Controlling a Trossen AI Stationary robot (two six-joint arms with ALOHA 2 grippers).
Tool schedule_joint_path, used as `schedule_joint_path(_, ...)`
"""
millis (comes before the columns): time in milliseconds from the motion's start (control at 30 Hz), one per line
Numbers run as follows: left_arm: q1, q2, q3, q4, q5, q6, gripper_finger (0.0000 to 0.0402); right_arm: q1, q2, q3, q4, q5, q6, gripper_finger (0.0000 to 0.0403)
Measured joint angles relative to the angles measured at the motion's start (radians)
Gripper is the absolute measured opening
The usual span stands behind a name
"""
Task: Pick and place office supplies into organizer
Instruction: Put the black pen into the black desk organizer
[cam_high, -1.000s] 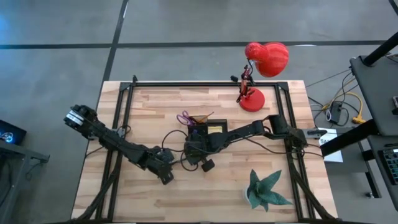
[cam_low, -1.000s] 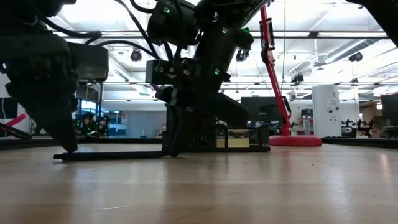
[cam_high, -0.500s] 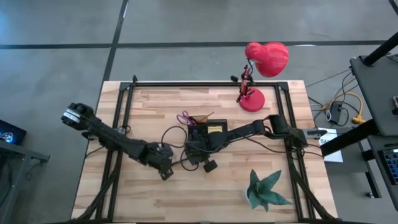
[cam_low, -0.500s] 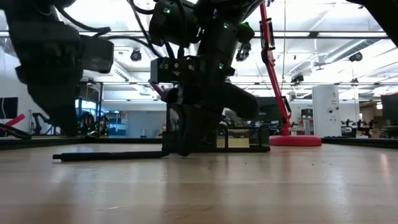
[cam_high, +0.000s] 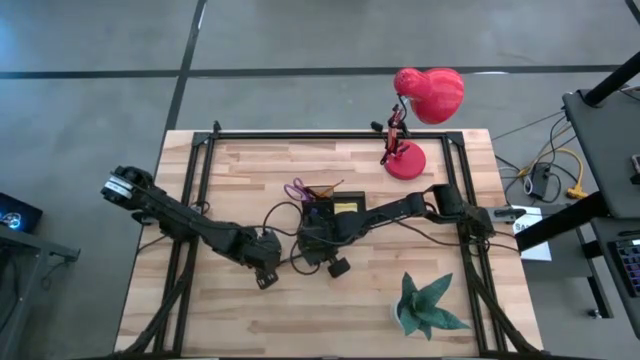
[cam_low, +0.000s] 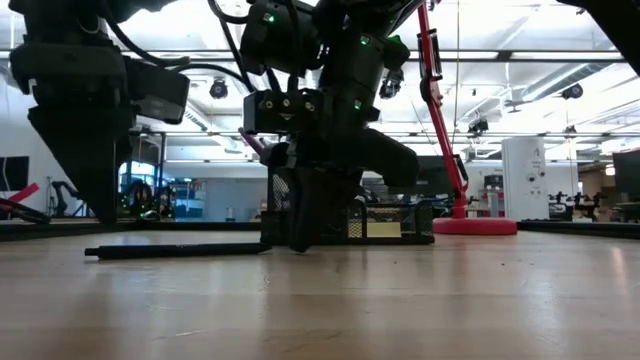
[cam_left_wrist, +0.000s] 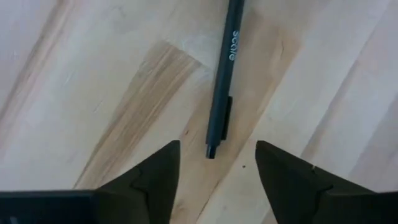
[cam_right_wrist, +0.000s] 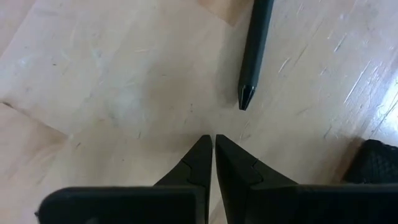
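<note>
Left tool: my left tool (cam_left_wrist: 217, 163) hangs just above the surface near its middle, a little toward the left edge. Its fingers (cam_left_wrist: 155, 174) stand spread wide with nothing between them. On the high view I see it at (cam_high: 265, 277).

Right tool: my right tool (cam_right_wrist: 214, 152) points down at the surface close beside the left one, near the middle. Its fingertips are pressed together and it has hold of nothing.

Pen: a dark pen (cam_left_wrist: 222, 81) lies flat on the bare wood. One end sits just ahead of the gap in my left tool; the pointed tip (cam_right_wrist: 247, 98) lies just past my right tool's closed fingertips, not touching them. On the low view it shows as a dark rod (cam_low: 175, 250) lying along the surface.

Organizer: the black organizer (cam_high: 333, 207) sits at the middle of the surface, toward the far edge, partly under my right arm. A yellow sticky-note pad (cam_high: 346, 207) shows in it.

Scissors: the purple-handled scissors (cam_high: 296, 189) show at the organizer's left end; I cannot tell whether they stand in it or beside it.

Lamp: a red desk lamp (cam_high: 407, 160) stands near the far right corner.

Plant: a green paper plant (cam_high: 428, 306) stands near the near right corner.
</note>
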Motion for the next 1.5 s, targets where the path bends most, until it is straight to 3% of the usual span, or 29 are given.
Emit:
schedule_joint_path(200, 0.017, 0.001, -0.011, 0.002, 0.001, 0.012, 0.0204, 0.000, 0.000, 0.002, -0.006, 0.001, -0.003, 0.0013)
schedule_joint_path(567, 0.016, 0.001, -0.023, 0.090, 0.002, 0.032, 0.0174, -0.003, -0.005, 0.112, -0.028, 0.011, 0.045, 0.0013)
schedule_joint_path(1500, 0.016, 0.002, -0.039, 0.098, -0.001, 0.031, 0.0173, -0.013, 0.049, 0.090, 0.036, -0.012, 0.118, 0.0013)
